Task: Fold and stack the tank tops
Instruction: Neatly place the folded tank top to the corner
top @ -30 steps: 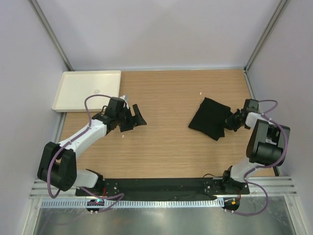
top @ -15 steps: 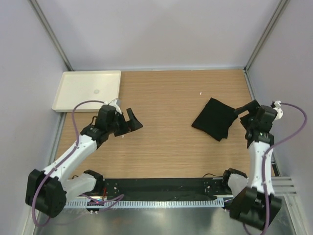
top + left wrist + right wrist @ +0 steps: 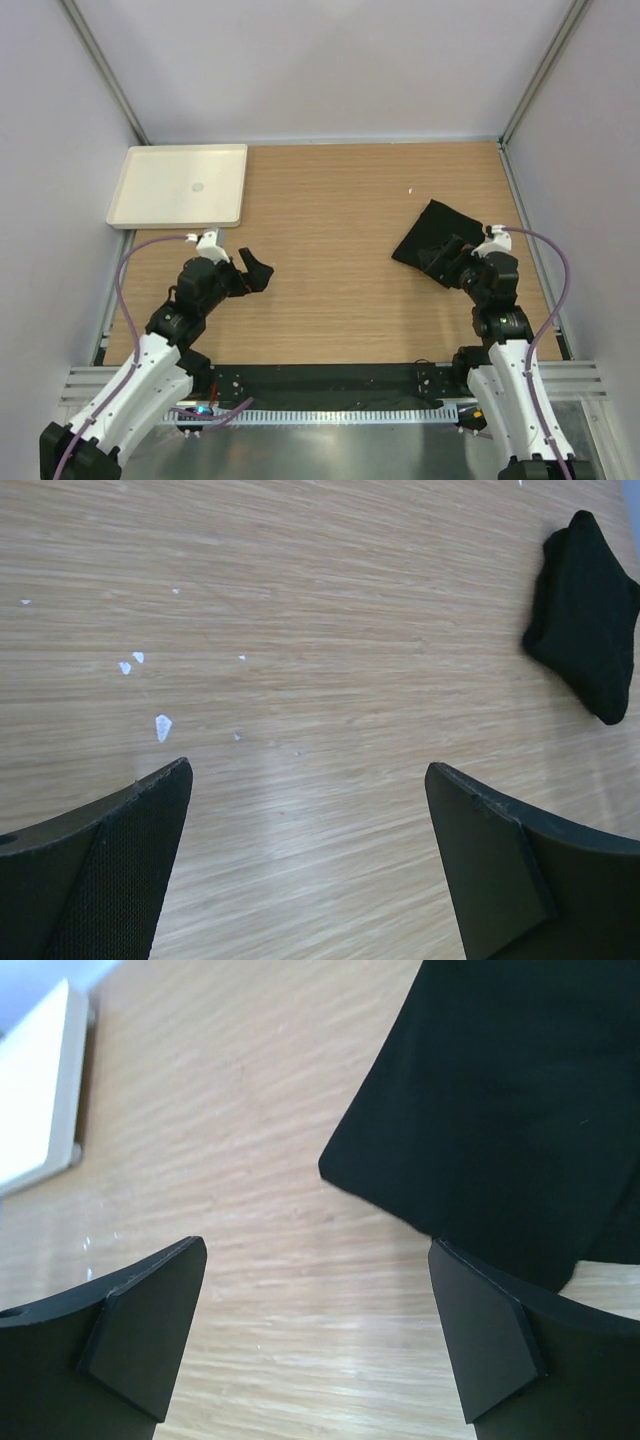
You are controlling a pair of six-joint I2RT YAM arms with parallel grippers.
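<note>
Just ahead of the released right end effector [image 3: 318, 1248] lies the tank top [image 3: 500, 1090].

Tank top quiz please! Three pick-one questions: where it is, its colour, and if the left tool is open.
1. Where is the tank top? A on the floor; B on the table, right side; C hanging up.
2. Its colour? A white; B black; C red.
3. The left tool is: A open, empty; B shut on the top; C shut, empty.
Answers: 1 B, it lies on wood by the right tool. 2 B, black all over. 3 A, wide gap between its fingers.
</note>
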